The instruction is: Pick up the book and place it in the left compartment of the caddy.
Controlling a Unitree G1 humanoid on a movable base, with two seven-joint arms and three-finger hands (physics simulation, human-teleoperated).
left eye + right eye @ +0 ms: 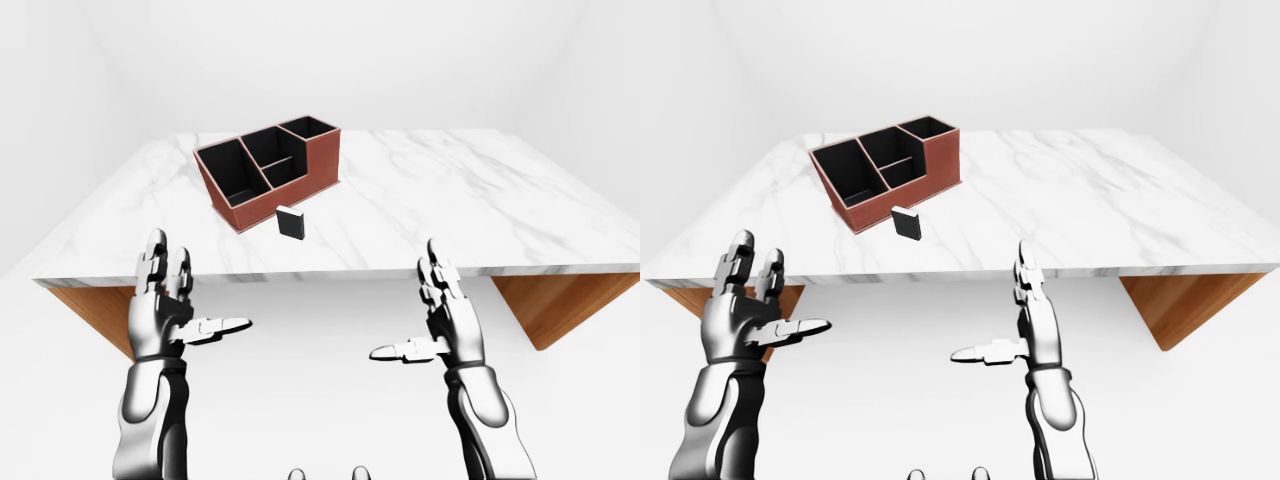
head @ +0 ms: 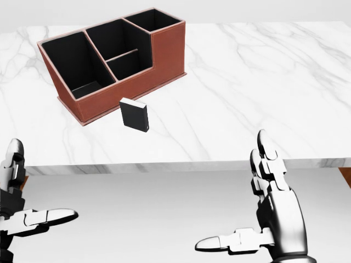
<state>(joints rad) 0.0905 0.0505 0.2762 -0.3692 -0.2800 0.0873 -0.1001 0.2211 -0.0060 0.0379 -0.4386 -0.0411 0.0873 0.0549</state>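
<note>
Left-eye view gives you the widest look at the room: plain white walls and a pale floor around a white marble table [image 1: 450, 200] with grey veining, its slab resting on wooden panels [image 1: 555, 305] that show under the near edge at both sides.

Your left hand [image 1: 165, 305] and your right hand [image 1: 445, 325] both hover short of the table's near edge, below the slab's level in the picture, touching nothing. Each hand is spread wide, fingers pointing up and thumb stretched inward toward the other hand, so neither grips anything. In the head view your left hand [image 2: 16, 211] sits at the far left edge, partly cut off, while your right hand [image 2: 274, 211] fills the lower right.

The book [image 2: 134, 114], small and dark, stands upright on the marble, up and away from both hands and between them across the picture, somewhat nearer your left hand's side. Just above it, apart from it by a narrow strip of marble, sits the caddy [image 2: 167, 46], a reddish-brown box with black lining, set at an angle to the table's edge. Its left compartment [image 2: 74, 63] is the large open one nearest your left hand's side; to its right lie a divided middle section and a taller end section.
</note>
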